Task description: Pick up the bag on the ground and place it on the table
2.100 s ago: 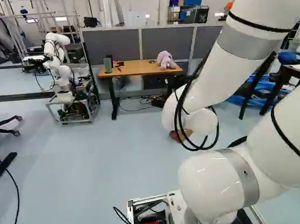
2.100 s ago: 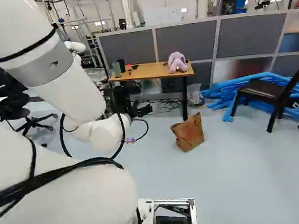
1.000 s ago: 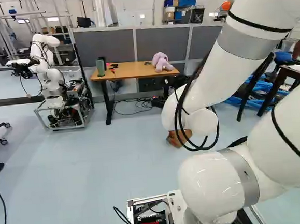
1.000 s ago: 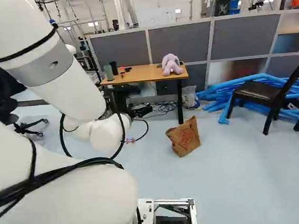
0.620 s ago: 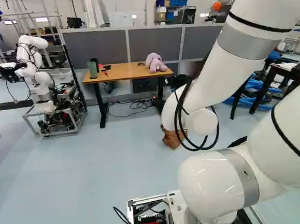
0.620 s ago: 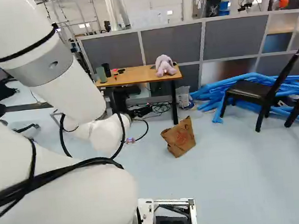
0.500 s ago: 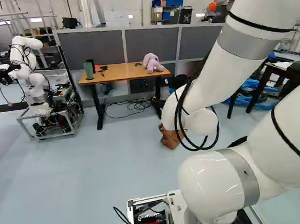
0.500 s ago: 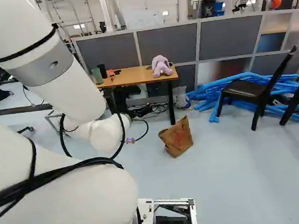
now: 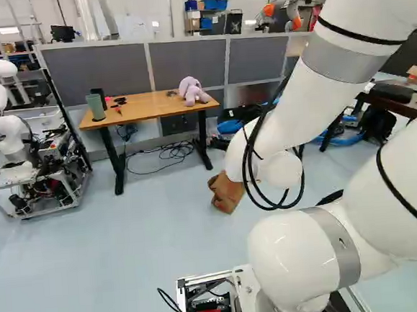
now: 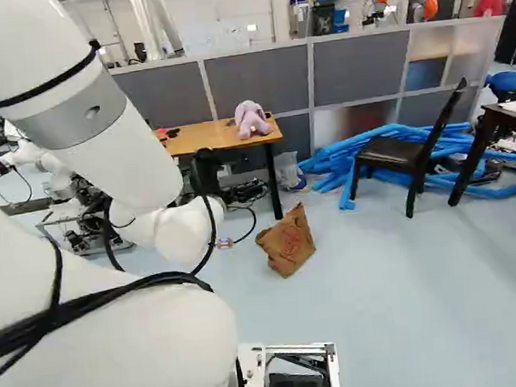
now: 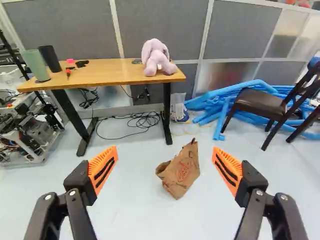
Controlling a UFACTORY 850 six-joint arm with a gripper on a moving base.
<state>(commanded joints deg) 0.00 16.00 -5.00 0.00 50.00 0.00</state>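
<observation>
End effector is hanging open. Brown bag is slouching on floor ahead; plush toy is sitting on counter.

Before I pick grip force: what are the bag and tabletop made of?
Bag: likely brown paper, matte, going by its creases and stiff folds. Tabletop: looks like wood or wood laminate, light satin finish; warm even tone, though solid or veneer can't be told.
</observation>
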